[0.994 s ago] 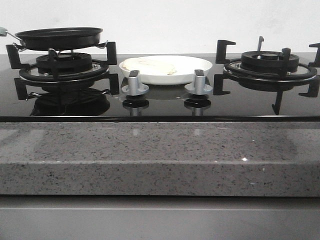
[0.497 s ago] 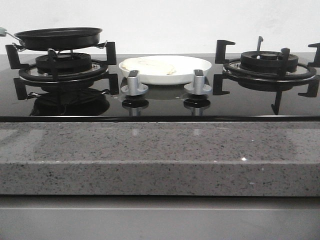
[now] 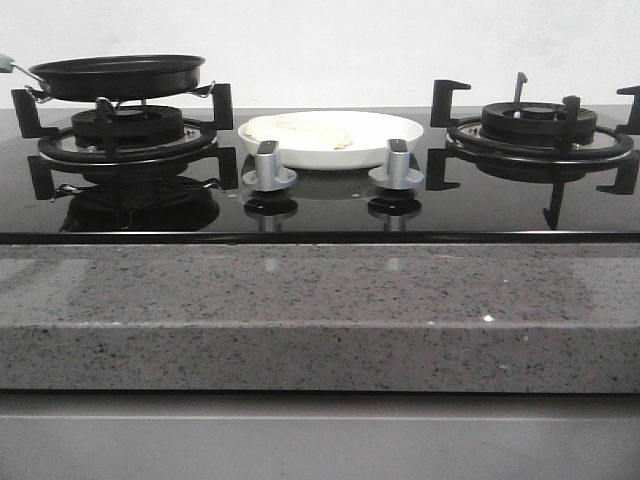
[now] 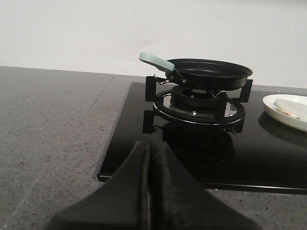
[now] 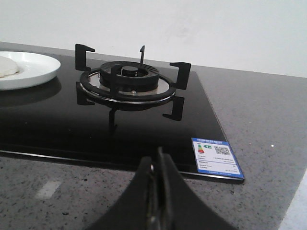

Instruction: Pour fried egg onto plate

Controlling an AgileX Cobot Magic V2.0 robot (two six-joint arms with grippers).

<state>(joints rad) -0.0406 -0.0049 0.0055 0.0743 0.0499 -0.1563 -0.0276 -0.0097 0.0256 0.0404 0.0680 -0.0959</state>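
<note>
The fried egg (image 3: pixel 300 129) lies pale and flat on the left part of the white plate (image 3: pixel 385 135), which sits on the black glass hob between the two burners. Its edge (image 4: pixel 290 107) shows in the left wrist view on the plate (image 4: pixel 280 113), and again (image 5: pixel 5 66) on the plate (image 5: pixel 33 64) in the right wrist view. The small black frying pan (image 3: pixel 118 75) rests on the left burner, its pale green handle (image 4: pixel 154 60) pointing away from the plate. My left gripper (image 4: pixel 149 143) is shut and empty, over the counter in front of that burner. My right gripper (image 5: pixel 157 158) is shut and empty before the right burner.
Two silver knobs (image 3: pixel 268 165) (image 3: pixel 396 162) stand in front of the plate. The right burner (image 3: pixel 540 130) with black pan supports is bare. A blue label (image 5: pixel 216 157) sticks to the hob's front right corner. Speckled grey counter (image 3: pixel 320 310) surrounds the hob.
</note>
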